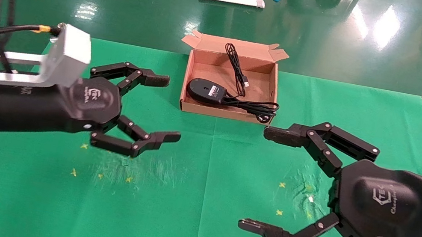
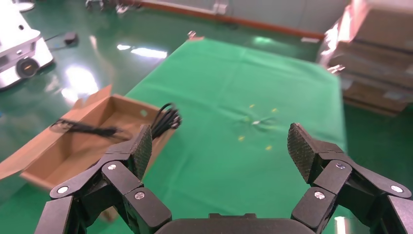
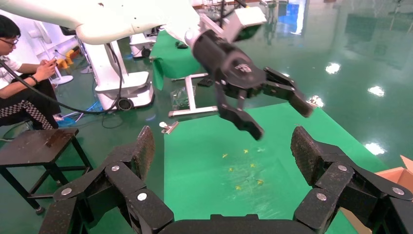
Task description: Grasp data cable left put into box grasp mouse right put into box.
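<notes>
Across the table [image 1: 179,200] I am seeing a green cloth lying flat, with small yellow marks near its middle. At the far edge, about midway along it, the box [image 1: 224,113] is sitting open with its flaps turned outward. Over the table's left side I am holding the left gripper [image 1: 169,107] above the cloth, its fingers [image 2: 142,146] spread wide and gripping nothing, pointing toward the middle. Over the right side the right gripper [image 1: 263,180] is hovering nearer the front edge, likewise wide open and empty, its fingers [image 3: 144,148] well apart. Inside the box the mouse [image 1: 206,90] is lying against the near left corner. Its thin cord [image 1: 238,69] is running bundled along the near wall, with part of it hanging over the near right corner. Beside the mouse, the data cable [image 1: 254,108] is lying bundled, running up toward the back wall.
</notes>
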You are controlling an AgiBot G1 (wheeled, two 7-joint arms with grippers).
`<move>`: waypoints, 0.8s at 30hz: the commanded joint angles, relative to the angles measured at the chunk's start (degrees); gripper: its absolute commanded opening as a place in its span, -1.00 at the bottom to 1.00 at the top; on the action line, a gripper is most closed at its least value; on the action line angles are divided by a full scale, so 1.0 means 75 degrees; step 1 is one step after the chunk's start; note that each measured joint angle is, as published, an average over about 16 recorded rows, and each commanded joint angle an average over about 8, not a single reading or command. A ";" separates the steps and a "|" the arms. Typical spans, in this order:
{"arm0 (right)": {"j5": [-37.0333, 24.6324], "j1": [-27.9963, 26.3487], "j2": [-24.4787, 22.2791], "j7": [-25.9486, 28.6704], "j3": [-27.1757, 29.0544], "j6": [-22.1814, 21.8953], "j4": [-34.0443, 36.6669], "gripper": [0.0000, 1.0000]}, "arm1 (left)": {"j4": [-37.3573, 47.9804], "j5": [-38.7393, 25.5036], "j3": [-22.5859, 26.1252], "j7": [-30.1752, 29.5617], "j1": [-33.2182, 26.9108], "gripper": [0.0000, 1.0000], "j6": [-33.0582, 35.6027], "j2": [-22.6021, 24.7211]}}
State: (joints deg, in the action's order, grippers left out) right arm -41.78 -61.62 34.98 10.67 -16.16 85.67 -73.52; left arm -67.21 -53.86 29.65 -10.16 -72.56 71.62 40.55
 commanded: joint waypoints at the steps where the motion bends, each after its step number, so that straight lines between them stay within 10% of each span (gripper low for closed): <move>1: 0.0001 0.0000 0.0000 -0.0001 -0.0001 0.0000 0.0000 1.00 | -0.0093 0.0176 -0.0199 -0.0009 0.0161 1.00 0.0206 -0.0081; 24: 0.0013 0.0004 -0.0010 -0.0006 -0.0008 0.0002 -0.0003 1.00 | -0.0926 0.1749 -0.1979 -0.0081 0.1594 1.00 0.2040 -0.0802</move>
State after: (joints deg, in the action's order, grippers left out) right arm -41.69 -61.61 34.92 10.63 -16.23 85.68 -73.53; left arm -73.95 -41.14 15.25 -10.77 -60.96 86.46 34.71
